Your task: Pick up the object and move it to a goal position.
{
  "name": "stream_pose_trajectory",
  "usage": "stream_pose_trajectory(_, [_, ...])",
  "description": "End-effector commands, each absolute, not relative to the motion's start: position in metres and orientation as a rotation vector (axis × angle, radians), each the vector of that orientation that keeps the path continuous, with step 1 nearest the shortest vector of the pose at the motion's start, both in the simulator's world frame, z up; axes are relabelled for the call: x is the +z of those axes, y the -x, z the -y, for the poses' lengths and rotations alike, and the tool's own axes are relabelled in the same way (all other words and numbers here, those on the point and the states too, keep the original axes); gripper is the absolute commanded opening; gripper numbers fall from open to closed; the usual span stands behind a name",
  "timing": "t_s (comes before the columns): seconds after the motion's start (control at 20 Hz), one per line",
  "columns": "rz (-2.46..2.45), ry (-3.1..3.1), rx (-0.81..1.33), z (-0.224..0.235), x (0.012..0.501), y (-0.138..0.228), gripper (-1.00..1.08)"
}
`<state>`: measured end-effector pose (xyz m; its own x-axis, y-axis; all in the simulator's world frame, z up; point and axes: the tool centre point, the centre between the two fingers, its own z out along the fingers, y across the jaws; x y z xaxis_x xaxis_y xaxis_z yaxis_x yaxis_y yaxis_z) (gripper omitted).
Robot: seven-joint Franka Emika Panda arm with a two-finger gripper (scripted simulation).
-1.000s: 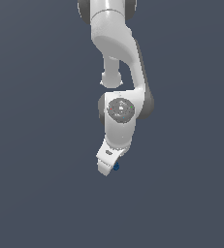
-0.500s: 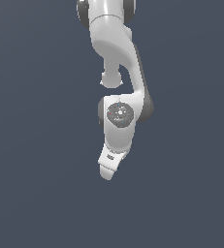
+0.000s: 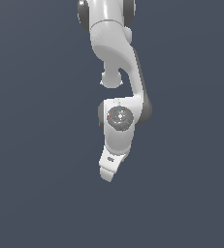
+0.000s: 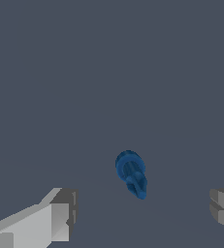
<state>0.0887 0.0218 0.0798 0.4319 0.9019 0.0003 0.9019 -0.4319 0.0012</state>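
Object, between spread claw fingers

The arm is glossy white with rounded links and dark grey bands at its joints. One joint bears a dark grey round cap flecked with tiny coloured marks. The gripper has blocky pale grey fingers with darker tips.

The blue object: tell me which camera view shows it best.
The wrist view. There the blue object shows whole and unblocked, lying between the open gripper's fingers, touching neither. The exterior view shows none of it; the arm apparently hides it.
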Motion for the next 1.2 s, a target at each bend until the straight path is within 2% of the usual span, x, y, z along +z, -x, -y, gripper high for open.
stream_pose_trajectory(0.0, [-1.676,-2.657,-0.001,-0.022,0.066,-0.088,1.0])
stream_pose_trajectory(0.25, [-1.679,-2.655,0.0,-0.022,0.044,-0.087,1.0])
stream_pose_trajectory(0.5, [-1.679,-2.655,0.0,-0.022,0.042,-0.089,1.0])
stream_pose_trajectory(0.55, [-1.679,-2.655,0.0,-0.022,0.042,-0.089,-1.0])
stream_pose_trajectory(1.15, [-1.679,-2.655,0.0,-0.023,0.043,-0.088,-1.0])
